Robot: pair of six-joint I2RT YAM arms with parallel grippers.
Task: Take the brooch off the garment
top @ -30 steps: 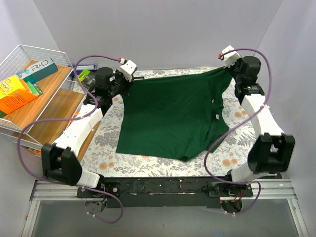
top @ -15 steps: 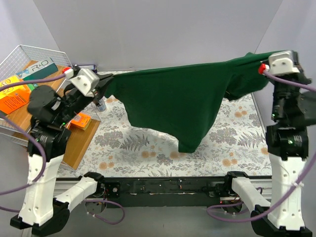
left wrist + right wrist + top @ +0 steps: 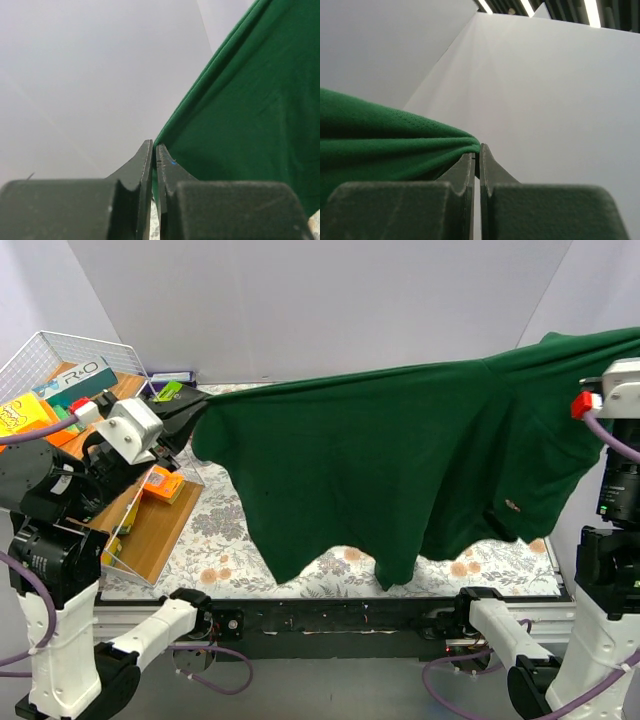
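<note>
The garment, a dark green T-shirt, hangs stretched in the air between both arms, its lower edge trailing just above the table. My left gripper is shut on the cloth's left corner; the left wrist view shows the cloth pinched between the fingertips of that gripper. My right gripper is shut on a bunched fold of the cloth high at the right; the top view shows only its wrist. A small pale thing with a red speck, seemingly the brooch, sits on the shirt's lower right.
A wire basket with boxes stands at the back left. Beside it lies a wooden board with a small orange box. A floral cloth covers the table. White walls close in behind and at both sides.
Both arms have risen from low over the table, lifting the garment from lying partly on the table to hanging spread in the air, nearer the camera.
</note>
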